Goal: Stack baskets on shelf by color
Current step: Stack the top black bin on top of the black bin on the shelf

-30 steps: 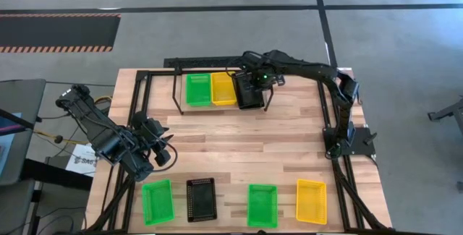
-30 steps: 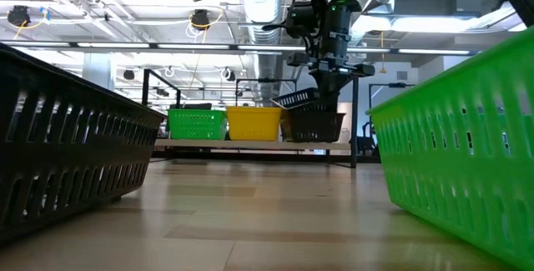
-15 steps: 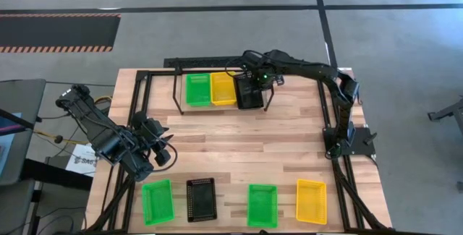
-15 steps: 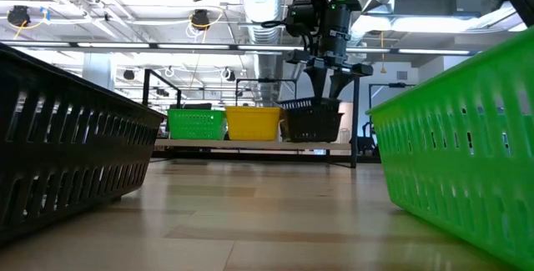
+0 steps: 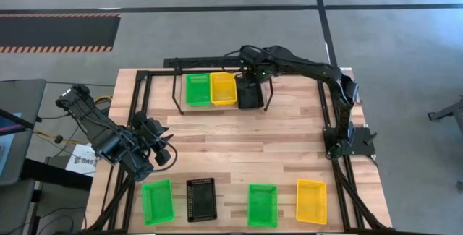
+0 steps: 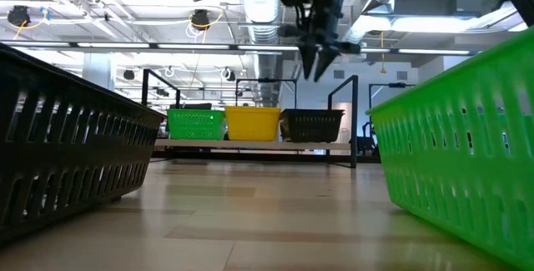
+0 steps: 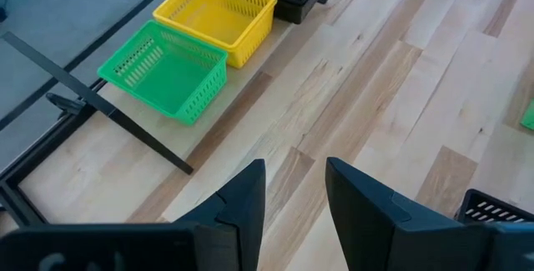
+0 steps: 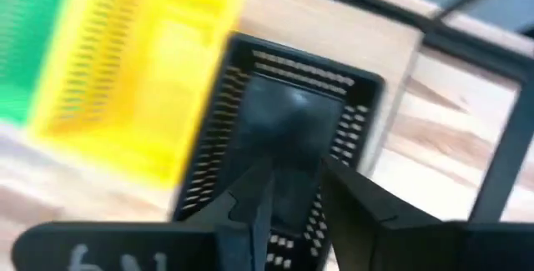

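Wooden table (image 5: 239,144), no readable writing, right gripper (image 6: 317,62) fingers parted, empty, above shelf's (image 6: 250,144) black basket (image 6: 314,125), left fingers (image 7: 242,200) parted.

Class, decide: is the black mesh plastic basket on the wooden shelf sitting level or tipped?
Level. The black mesh plastic basket rests flat on the wooden shelf, its rim in line with the yellow basket beside it.

Three green baskets (image 5: 198,89), two yellow baskets (image 5: 223,88), three black baskets (image 5: 201,199).
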You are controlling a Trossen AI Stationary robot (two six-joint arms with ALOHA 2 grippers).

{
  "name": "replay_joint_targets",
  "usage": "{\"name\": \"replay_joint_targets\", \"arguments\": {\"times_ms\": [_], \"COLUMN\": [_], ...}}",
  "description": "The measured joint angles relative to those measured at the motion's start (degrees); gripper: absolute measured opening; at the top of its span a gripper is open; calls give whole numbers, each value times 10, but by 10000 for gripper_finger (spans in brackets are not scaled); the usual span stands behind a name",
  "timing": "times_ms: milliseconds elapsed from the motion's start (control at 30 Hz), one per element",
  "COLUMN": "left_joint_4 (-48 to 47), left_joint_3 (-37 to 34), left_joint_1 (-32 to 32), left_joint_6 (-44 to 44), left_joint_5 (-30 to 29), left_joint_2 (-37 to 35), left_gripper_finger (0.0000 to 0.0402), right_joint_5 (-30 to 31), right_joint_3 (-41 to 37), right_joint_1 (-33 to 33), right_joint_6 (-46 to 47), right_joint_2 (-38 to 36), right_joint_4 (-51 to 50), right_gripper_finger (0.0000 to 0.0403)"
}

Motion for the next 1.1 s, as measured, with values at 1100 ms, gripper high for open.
{"name": "replay_joint_targets", "arguments": {"times_ms": [1100], "left_joint_4": [0], "left_joint_3": [0], "left_joint_1": [0], "left_joint_6": [-40], "left_joint_5": [4], "left_joint_2": [0], "left_gripper_finger": [116], "right_joint_5": [0], "right_joint_3": [-7], "right_joint_1": [128], "right_joint_6": [-237], "right_joint_2": [133], "right_joint_4": [-80], "right_gripper_finger": [2]}}
